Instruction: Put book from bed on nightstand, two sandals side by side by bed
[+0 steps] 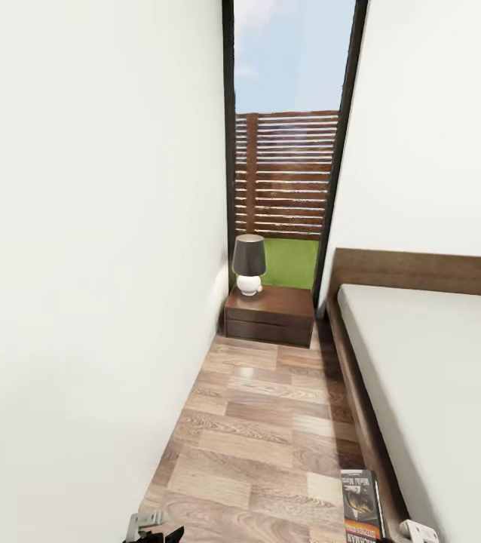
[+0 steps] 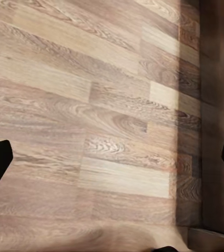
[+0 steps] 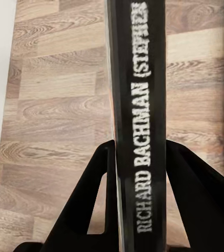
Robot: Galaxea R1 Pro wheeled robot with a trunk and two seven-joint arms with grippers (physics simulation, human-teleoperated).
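- Book (image 1: pixel 362 507) sat clamped in your right claw (image 3: pixel 138 157); the wrist view showed both black fingers (image 3: pixel 83 210) pressed against its covers with the white-lettered spine facing the camera.
- Your target, the nightstand (image 1: pixel 269 314), lay straight ahead at the far end of the wood floor (image 1: pixel 263 422), against the window wall, well apart from the book.
- It stood ahead and somewhat to the left of the book, so I judged your carry ran forward along the aisle between the white wall (image 1: pixel 82 264) and the bed (image 1: pixel 429 377).
- The book's long axis pointed roughly along that aisle, toward the nightstand, held low just beside the bed frame.
- A lamp (image 1: pixel 249 264) took the left part of the nightstand top, leaving the right part bare; that seemed the safer landing spot.
- Your left claw (image 2: pixel 112 163) hung spread wide over bare floor, holding nothing.
- You already had the book in the right arm, so that arm looked like the one to finish the placing.
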